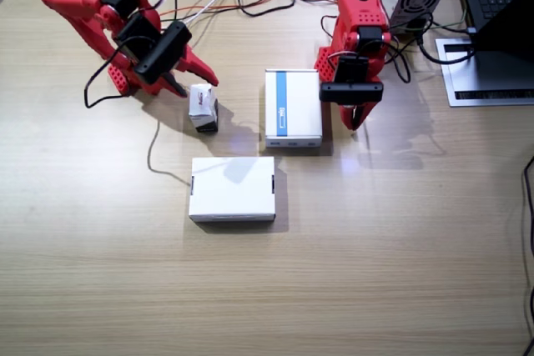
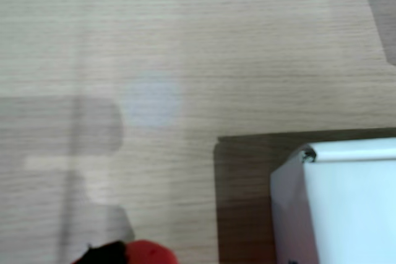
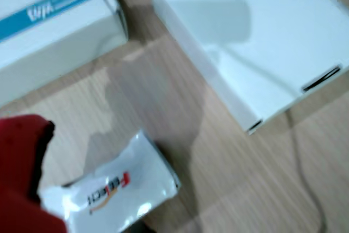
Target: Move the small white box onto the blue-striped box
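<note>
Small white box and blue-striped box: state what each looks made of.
The small white box looks like thin glossy card: highlights and a crumpled edge show in a wrist view. The blue-striped box looks like smooth printed cardboard, with crisp folded corners and a soft sheen. Neither can be confirmed by sight alone.

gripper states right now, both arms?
Right gripper: open, empty, hanging just behind the small white box, not gripping it.
Left gripper: cannot tell open or shut; holds nothing, beside the blue-striped box.
</note>
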`<state>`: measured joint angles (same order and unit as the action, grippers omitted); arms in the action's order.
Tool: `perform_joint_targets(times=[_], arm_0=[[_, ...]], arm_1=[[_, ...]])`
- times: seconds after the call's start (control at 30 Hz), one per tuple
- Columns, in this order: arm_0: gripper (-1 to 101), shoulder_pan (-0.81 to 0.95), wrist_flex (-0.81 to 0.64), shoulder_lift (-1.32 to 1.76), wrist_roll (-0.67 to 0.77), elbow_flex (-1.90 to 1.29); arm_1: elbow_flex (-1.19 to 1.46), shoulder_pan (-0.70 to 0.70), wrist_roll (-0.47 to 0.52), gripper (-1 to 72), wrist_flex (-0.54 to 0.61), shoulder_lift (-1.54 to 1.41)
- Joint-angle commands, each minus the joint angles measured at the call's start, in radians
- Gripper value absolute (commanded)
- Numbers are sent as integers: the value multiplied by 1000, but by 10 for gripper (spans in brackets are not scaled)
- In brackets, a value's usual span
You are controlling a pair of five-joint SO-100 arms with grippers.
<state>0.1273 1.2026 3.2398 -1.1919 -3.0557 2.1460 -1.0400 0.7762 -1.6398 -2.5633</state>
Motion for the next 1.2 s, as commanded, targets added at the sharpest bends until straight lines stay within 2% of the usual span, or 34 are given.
perform_joint_targets(times=[0.0, 0.2, 0.3, 0.43, 0.77, 0.9, 0.97, 1.1, 1.17], arm_0=[[0, 26, -14, 18, -2, 17], [0, 20, -14, 18, -11, 17], [0, 18, -14, 18, -17, 17], [0, 15, -14, 18, -20, 17], [0, 6, -12, 18, -32, 17], [0, 2, -11, 18, -38, 17], [0, 2, -11, 18, -38, 17], [0, -2, -9, 18, -41, 17], [0, -2, -9, 18, -44, 17]], arm_1=[[11, 29, 46, 359, -28, 48], [34, 18, 87, 370, -9, 176], [44, -14, 71, 372, 31, 225], [78, -80, 35, 373, 144, 347], [34, -115, 25, 373, 367, 738], [2, -95, 23, 359, 379, 819], [-25, -80, 5, 324, 370, 838], [-81, -58, -15, 245, 273, 839], [-98, -57, -21, 227, 232, 834]])
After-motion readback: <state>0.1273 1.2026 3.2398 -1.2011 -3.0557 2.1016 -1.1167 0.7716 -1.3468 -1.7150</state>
